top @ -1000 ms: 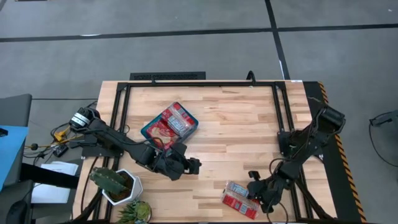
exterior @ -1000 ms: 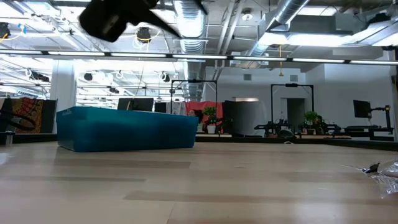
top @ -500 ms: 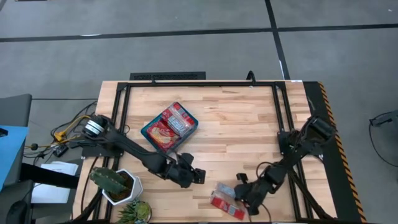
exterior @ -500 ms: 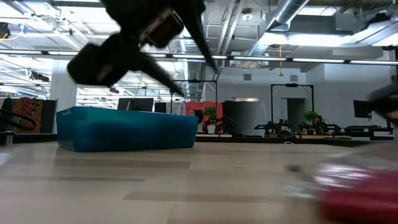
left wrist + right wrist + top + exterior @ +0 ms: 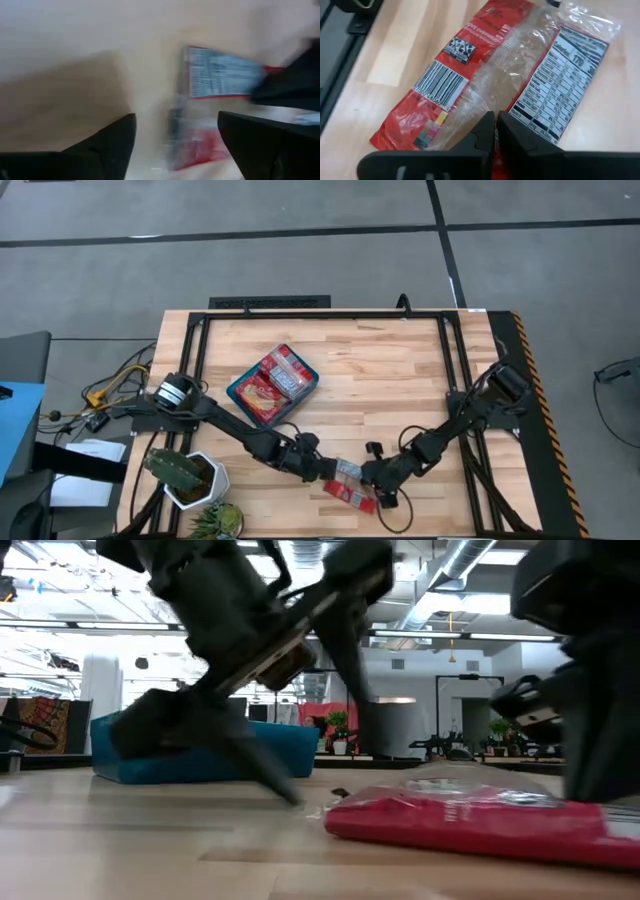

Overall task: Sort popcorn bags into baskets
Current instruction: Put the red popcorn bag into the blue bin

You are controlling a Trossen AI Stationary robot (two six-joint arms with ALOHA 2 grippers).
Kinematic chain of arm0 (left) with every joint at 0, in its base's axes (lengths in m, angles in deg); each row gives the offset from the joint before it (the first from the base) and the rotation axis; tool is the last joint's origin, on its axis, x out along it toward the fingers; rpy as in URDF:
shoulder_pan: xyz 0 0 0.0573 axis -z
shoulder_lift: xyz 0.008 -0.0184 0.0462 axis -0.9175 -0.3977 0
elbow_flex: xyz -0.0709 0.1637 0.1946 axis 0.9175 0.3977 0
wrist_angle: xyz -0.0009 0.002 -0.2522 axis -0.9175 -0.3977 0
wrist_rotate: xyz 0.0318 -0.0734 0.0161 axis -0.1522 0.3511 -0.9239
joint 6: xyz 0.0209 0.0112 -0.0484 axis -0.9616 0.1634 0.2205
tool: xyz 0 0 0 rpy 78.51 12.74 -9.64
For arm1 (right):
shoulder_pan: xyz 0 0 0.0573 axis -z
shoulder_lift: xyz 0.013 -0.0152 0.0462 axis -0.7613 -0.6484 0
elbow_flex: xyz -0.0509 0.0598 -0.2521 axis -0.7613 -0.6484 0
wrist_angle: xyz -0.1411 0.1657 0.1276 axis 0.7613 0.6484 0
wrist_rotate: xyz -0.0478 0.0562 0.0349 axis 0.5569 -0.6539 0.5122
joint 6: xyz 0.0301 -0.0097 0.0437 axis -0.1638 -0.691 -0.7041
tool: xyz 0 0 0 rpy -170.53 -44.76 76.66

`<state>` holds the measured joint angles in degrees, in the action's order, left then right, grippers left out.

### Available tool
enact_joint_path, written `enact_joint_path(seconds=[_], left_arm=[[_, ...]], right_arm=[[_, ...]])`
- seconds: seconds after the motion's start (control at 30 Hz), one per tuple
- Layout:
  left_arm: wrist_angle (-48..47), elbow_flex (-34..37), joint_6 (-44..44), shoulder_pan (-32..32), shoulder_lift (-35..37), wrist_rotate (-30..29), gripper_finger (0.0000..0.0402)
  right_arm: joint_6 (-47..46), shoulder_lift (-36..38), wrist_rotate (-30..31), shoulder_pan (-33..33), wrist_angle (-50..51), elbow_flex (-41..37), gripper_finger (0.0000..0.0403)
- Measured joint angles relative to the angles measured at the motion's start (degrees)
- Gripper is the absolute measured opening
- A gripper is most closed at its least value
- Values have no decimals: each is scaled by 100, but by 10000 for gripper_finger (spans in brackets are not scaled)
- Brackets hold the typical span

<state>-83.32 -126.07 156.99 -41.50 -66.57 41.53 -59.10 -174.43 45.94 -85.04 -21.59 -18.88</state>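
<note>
A red popcorn packet (image 5: 350,484) lies flat, printed back up, on the wooden table near its front edge; it also shows in the low view (image 5: 470,825) and the right wrist view (image 5: 470,85). My right gripper (image 5: 372,477) is shut, with its tips on the packet. My left gripper (image 5: 322,468) is open just left of the packet, its fingers (image 5: 127,135) standing on either side of the packet's left end (image 5: 200,95); whether they touch it I cannot tell. The teal tray (image 5: 240,392) at the middle left holds several red packets (image 5: 272,378). My right gripper sets its shut fingertips (image 5: 489,122) on the packet's back, at the clear seam strip (image 5: 492,85) running down its middle. The fingers come slanting down from the table's right. The packet lies flat on the table. Whether a fold of film is pinched I cannot tell.
A white pot with a cactus (image 5: 190,475) and a second small plant (image 5: 220,520) stand at the front left corner. A black frame (image 5: 320,315) runs around the table top. Bare wood lies between the tray and the right arm.
My right gripper has gone toward the table's left edge along the front, and the packet has slid flat along the table with it. My left gripper has gone toward the right and near edges, and down to the packet's left end.
</note>
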Motion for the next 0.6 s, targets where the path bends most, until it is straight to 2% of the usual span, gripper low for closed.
enact_joint_path(seconds=[0.17, 0.4, 0.5, 0.6], left_arm=[[333, -29, 89, -35, -218, 107, 285], [582, -31, 102, -97, -440, 223, 278], [493, -29, 189, -108, -457, 235, 257], [335, -25, 263, -123, -472, 234, 212]], right_arm=[[311, -2, -26, 285, -121, 11, 51], [658, -4, -93, 580, -236, 13, 51], [725, -4, -93, 657, -242, 13, 51], [725, -4, -87, 673, -253, 13, 51]])
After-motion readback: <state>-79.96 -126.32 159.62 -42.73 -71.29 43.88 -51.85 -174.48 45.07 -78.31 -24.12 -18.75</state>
